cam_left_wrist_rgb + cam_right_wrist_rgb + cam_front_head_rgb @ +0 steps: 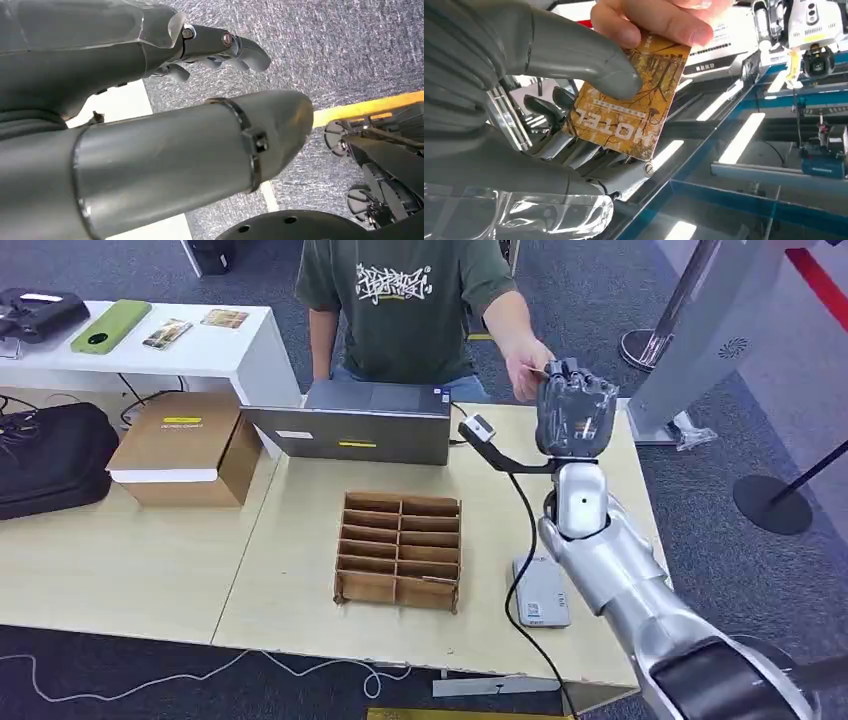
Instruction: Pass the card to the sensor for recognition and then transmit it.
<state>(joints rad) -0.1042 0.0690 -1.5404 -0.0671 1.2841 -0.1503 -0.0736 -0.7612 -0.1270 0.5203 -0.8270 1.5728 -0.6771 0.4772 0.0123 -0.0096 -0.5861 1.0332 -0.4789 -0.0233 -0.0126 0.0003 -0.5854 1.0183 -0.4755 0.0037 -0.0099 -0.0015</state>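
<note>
Above the far right corner of the pale wooden counter (300, 570), the raised right hand (574, 418) pinched an amber rectangular hotel card (629, 102), long axis toward a person's fingers (659, 20) gripping its far end.

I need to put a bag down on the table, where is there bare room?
Bare table lies left of the slotted wooden rack, in front of the cardboard box. Crowded: the right side, with the card reader, cable and right hand holding the hotel card.

Glossy printed card (629, 107), smooth matt grey plastic thumb (574, 55). Pale wood-grain table (130, 560), raw brown cardboard organiser (400, 550) centre frame. Rough speckled carpet (340, 45).
</note>
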